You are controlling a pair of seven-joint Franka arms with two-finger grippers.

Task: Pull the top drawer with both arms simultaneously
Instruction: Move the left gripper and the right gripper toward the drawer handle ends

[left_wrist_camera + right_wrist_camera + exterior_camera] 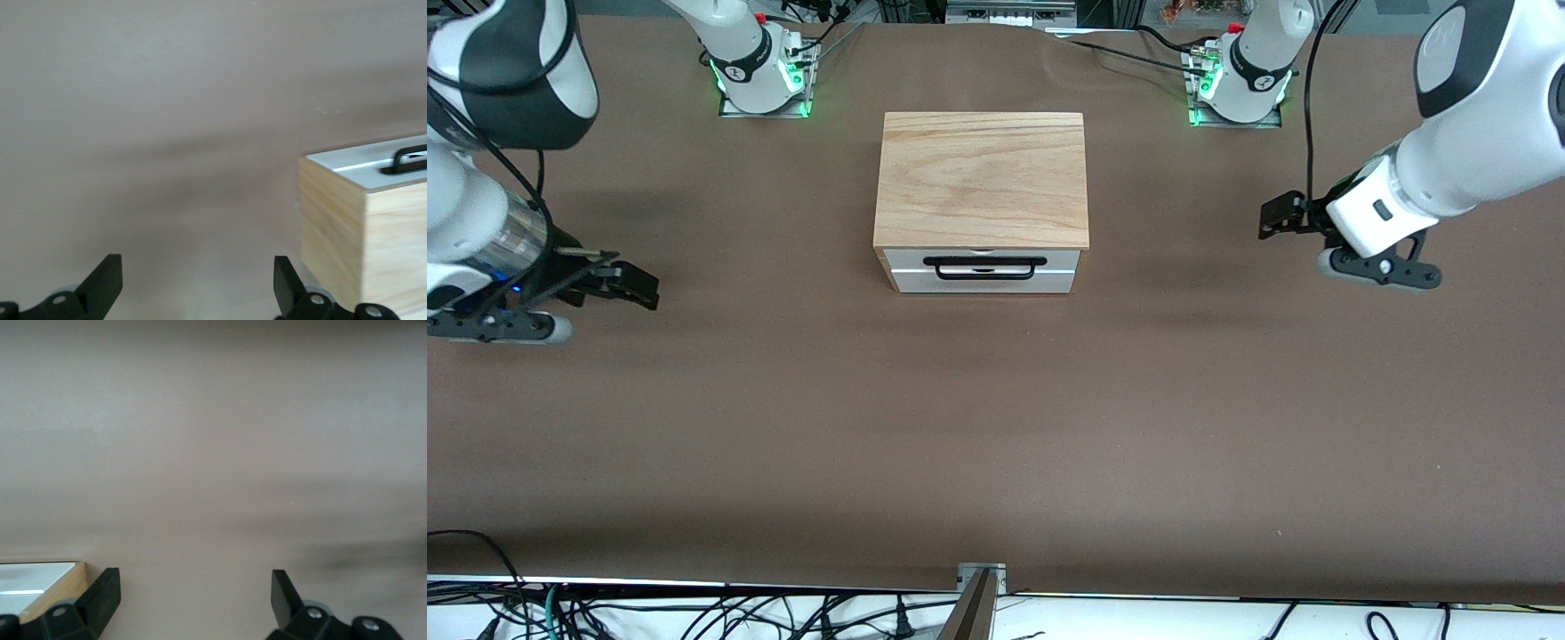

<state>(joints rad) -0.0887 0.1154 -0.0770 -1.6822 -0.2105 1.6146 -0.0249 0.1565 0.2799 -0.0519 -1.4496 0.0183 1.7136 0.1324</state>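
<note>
Nothing's done yet on my end: top drawer sits closed in the wooden box mid-table, left gripper and right gripper both spread wide, hanging well off to either side.

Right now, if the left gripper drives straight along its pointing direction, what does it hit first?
Likely nothing but the brown table: the open left gripper points past the light wooden drawer box, which sits just off that line, though depth is unclear.
</note>
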